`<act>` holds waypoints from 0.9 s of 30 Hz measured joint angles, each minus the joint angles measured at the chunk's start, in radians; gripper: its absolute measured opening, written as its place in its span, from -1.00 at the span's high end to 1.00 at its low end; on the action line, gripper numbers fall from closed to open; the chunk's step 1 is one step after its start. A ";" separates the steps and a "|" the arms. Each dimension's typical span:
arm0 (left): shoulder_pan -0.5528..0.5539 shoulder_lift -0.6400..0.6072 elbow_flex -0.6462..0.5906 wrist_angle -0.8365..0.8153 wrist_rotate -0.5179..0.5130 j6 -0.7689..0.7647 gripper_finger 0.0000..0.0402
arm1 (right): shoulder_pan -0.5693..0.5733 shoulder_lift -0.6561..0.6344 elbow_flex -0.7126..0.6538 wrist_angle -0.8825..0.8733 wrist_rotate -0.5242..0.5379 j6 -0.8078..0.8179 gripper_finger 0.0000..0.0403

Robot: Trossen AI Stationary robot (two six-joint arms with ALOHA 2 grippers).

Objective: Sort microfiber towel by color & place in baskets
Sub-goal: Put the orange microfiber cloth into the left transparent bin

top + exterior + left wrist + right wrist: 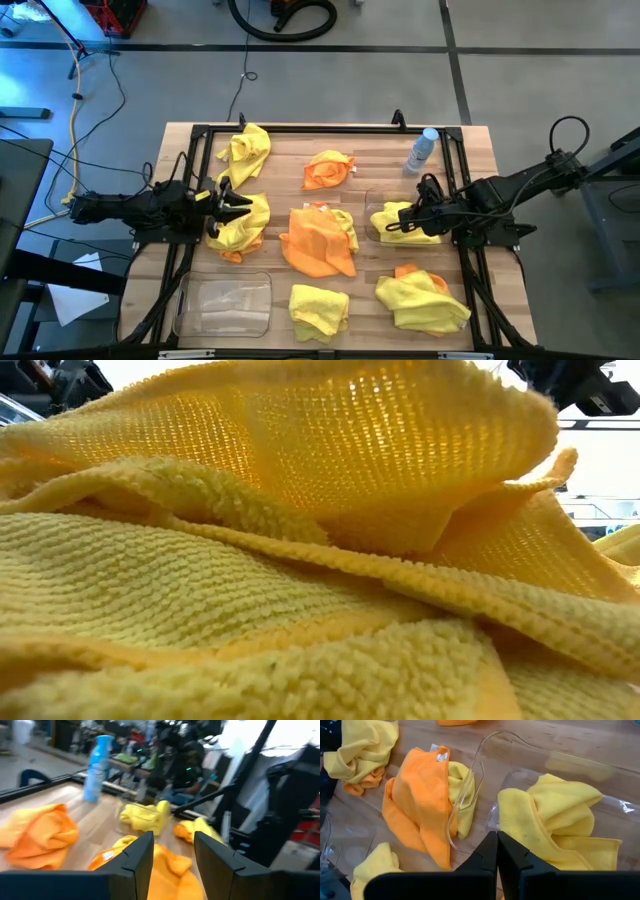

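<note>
**Two bins, one yellow towel binned**

Right gripper (pixel 391 224) sits over the right-side clear bin (pixel 372 200); fingers pressed together, holding nothing, just above a yellow towel (pixel 560 820) lying in that bin. Left gripper (pixel 243 203) is above a yellow towel (pixel 240 228) at the left side, jaws narrowly apart, nothing between them. Second clear bin (pixel 222 304) at the front left holds no towel. Orange towel (pixel 328 170) near the back; orange-and-yellow pile (pixel 318 240) mid-table. Blue-capped bottle (pixel 422 150) stands back right.
</note>
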 joint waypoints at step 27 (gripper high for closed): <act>-0.120 1.147 0.949 -0.469 -0.040 0.063 0.35 | 0.065 -0.108 -0.001 -0.050 0.037 -0.661 1.00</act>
